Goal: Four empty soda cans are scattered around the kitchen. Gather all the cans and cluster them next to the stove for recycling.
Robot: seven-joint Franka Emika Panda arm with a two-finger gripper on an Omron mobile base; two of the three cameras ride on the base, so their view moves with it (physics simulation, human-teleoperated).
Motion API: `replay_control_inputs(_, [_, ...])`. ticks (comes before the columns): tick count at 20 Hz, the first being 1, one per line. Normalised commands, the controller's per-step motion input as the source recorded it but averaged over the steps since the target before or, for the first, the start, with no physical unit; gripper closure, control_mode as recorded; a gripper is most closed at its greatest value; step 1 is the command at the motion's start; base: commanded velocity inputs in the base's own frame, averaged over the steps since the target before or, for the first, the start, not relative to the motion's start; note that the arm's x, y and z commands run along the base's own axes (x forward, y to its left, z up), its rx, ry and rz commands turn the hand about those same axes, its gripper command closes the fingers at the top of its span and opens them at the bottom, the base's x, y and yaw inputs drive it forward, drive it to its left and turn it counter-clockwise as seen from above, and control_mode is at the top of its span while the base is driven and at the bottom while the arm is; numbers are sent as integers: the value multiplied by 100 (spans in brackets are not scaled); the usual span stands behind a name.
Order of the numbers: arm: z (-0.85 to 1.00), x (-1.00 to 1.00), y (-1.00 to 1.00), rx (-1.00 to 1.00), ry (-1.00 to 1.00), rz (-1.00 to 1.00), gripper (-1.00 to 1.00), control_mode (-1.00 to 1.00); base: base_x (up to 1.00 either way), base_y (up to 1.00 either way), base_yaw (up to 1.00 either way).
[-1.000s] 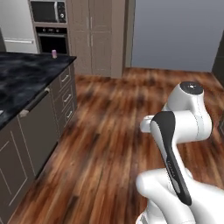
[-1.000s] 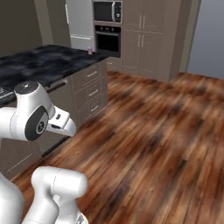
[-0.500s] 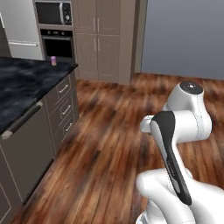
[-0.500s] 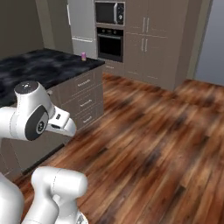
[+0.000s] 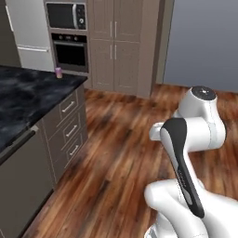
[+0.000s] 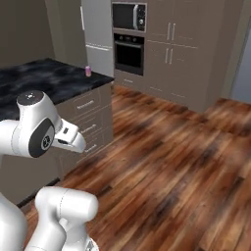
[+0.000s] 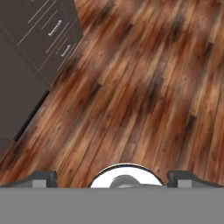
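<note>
desk: black marbled top [image 5: 28,93], left of the arm
soda can: purple [image 5: 58,72], upright on the desk's far corner, below the wall oven [image 5: 69,51]
floor: wood planks [image 7: 144,83]
end effector: [image 7: 112,178] released, fingertips wide apart, nothing between them, over the floor

The soda can [image 5: 58,72] at ten o'clock on the table [image 5: 28,95] is too small to read; the table runs off the left edge
</note>
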Motion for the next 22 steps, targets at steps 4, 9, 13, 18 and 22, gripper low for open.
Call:
replay_control_inputs(4, [0,0,0,0,0,0,-100,100,100,-1,25])
replay_control_inputs(9, [0,0,0,0,0,0,-100,100,86,-12,24])
replay_control_inputs(13, [0,0,0,0,0,0,-100,100,15,-19,28])
replay_control_inputs(18, [0,0,0,0,0,0,-100,100,19,-13,38])
replay_control_inputs(22, [0,0,0,0,0,0,-100,100,21,-3,48])
